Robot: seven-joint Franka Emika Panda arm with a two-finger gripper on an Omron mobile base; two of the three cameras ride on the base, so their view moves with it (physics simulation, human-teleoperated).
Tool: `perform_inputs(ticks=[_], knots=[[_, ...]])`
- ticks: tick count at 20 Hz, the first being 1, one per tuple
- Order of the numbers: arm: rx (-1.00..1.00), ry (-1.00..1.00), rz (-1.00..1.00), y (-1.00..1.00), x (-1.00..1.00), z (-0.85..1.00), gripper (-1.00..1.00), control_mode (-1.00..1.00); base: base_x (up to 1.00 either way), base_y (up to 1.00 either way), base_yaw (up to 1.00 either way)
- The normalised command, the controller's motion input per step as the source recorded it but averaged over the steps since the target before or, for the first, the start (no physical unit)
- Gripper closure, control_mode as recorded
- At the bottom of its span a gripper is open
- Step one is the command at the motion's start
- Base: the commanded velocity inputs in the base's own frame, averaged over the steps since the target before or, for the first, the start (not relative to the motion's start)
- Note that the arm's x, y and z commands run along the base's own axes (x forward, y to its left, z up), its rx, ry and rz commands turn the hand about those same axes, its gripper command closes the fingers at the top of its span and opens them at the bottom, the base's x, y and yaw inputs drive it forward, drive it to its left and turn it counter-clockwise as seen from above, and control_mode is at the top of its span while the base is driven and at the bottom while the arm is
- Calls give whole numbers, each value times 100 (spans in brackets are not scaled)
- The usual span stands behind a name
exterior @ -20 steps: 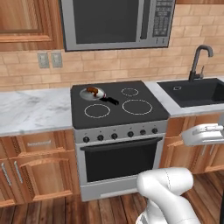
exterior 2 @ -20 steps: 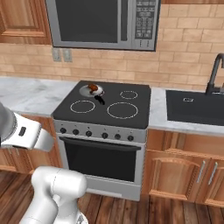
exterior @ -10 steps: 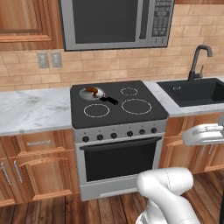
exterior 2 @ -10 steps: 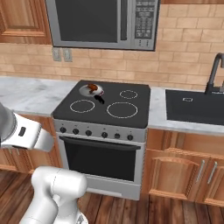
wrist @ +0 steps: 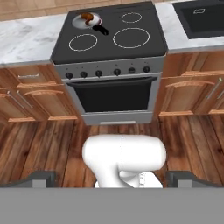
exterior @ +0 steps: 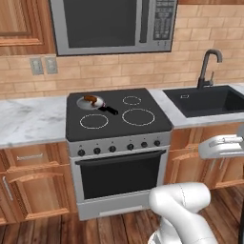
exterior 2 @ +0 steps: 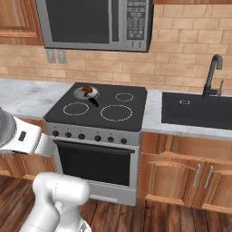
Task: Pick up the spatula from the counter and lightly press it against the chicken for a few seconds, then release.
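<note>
The chicken (wrist: 89,17), a reddish-brown lump, lies in a small silver pan (wrist: 81,22) with a black handle. The pan sits on the stove (wrist: 107,53), at the upper left of the hand view and left of centre in both base views. My gripper (wrist: 112,178) hangs well apart from it, above the wood floor and facing the oven front. Its fingertips (wrist: 41,178) are spread wide and hold nothing. My forearm (exterior: 221,147) juts level at the right edge of the left base view.
</note>
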Motion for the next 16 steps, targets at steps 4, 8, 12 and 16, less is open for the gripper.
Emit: perform_inputs(ticks=[4,8,12,16], knots=[[0,0,0,0,0,0,-100,100,-9,-55,0],[0,0,0,0,0,0,-100,100,-9,-56,0],[0,0,0,0,0,0,-100,100,-8,-54,0],[0,0,0,0,0,0,-100,100,-6,-56,0]])
